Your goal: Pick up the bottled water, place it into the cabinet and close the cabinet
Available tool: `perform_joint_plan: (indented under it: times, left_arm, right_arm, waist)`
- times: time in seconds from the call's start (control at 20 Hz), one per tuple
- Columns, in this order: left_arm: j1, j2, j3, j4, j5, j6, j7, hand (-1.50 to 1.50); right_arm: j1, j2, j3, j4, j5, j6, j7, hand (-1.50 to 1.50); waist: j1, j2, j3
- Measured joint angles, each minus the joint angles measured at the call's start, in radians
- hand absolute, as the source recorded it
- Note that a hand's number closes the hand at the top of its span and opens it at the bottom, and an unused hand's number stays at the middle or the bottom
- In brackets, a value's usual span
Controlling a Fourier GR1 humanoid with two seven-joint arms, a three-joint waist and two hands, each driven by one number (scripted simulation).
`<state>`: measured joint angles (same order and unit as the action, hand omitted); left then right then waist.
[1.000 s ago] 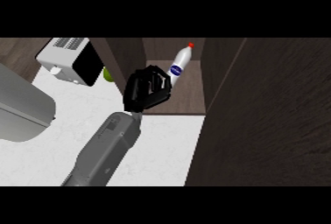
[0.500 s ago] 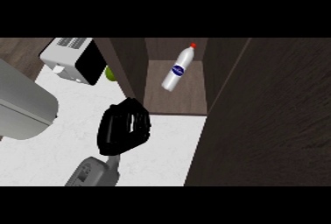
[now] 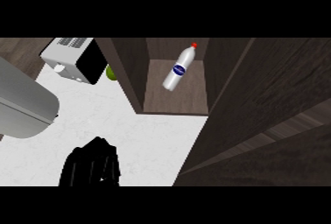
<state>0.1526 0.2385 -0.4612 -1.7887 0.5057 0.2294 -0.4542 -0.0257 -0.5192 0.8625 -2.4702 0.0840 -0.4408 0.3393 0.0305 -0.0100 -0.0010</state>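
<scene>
the clear plastic water bottle with a red cap and blue label [image 3: 177, 70] lies inside the open dark wooden cabinet [image 3: 131, 74], its long axis running near to far, cap at the far right. the black left hand [image 3: 90, 164] is well apart at near left, empty, fingers relaxed and close together. the open dark wooden door [image 3: 258, 105] stands to its right, so the closing move likely goes that way.

bottled water [image 3: 177, 70] inside cabinet [image 3: 129, 74] | door [image 3: 271, 109] open | left hand [image 3: 90, 168] well apart
</scene>
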Motion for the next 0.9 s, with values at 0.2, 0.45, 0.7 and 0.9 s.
perform_joint_plan:
  times: [0.2, 0.45, 0.7, 0.9]
  left_arm:
    - [0.132, 0.068, 0.01, -0.11, 0.007, -0.027, -0.022, 1.5]
    - [0.274, 0.131, 0.038, -0.22, 0.026, -0.064, -0.058, 1.5]
    - [0.393, 0.19, 0.104, -0.278, 0.065, -0.128, -0.108, 1.5]
    - [0.487, 0.232, 0.167, -0.315, 0.114, -0.196, -0.144, 1.5]
  right_arm:
    - [-0.071, 0.039, -0.004, 0.016, -0.006, 0.027, 0.075, 1.5]
    - [-0.173, 0.152, 0.02, 0.045, 0.032, 0.026, 0.189, 1.5]
    - [-0.339, 0.337, 0.02, 0.105, 0.091, 0.018, 0.327, 1.5]
    - [-0.415, 0.372, -0.032, 0.14, 0.081, 0.004, 0.372, 1.5]
  waist:
    - [0.001, 0.001, -0.001]
    - [-0.004, 0.001, -0.002]
    - [-0.005, 0.002, -0.002]
    - [-0.002, 0.005, -0.001]
